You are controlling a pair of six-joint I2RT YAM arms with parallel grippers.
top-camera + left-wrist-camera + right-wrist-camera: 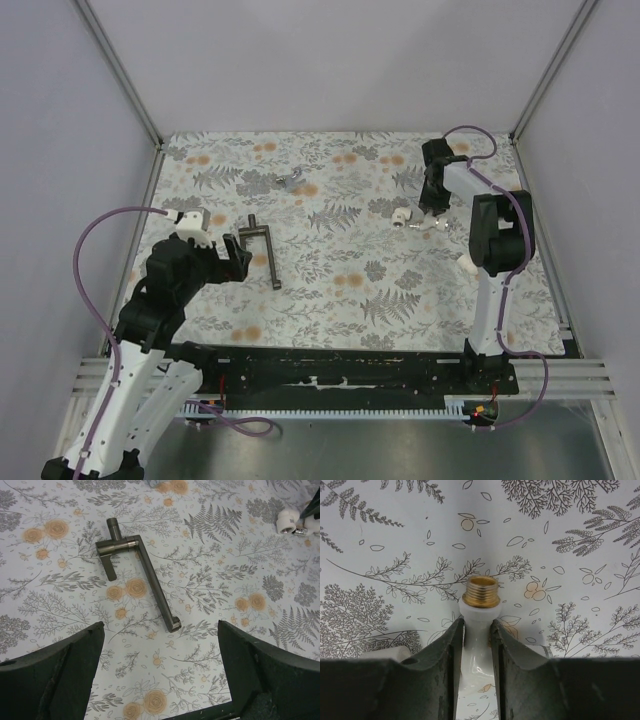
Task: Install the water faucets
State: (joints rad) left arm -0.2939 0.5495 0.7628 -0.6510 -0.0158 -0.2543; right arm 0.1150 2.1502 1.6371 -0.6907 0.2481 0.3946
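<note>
Nearest to me, the left tool (160, 640) hangs well above the flowered surface (330, 300), its two dark fingers spread wide with nothing between them. Just beyond it lies a dark T-shaped metal piece (140, 575), flat on the cloth and clear of both fingers. Far over on the right side, the right tool (476, 630) points down at the surface and has closed on a faucet (480, 592). Its fingers press the white body from both sides, and the brass-coloured threaded end sticks out past the fingertips, just above the cloth. A white pipe fitting lies just beside that tool on its left; I cannot tell whether it touches. A tiny grey metal piece (290, 181) sits by itself near the back of the surface, well apart from both arms.
</note>
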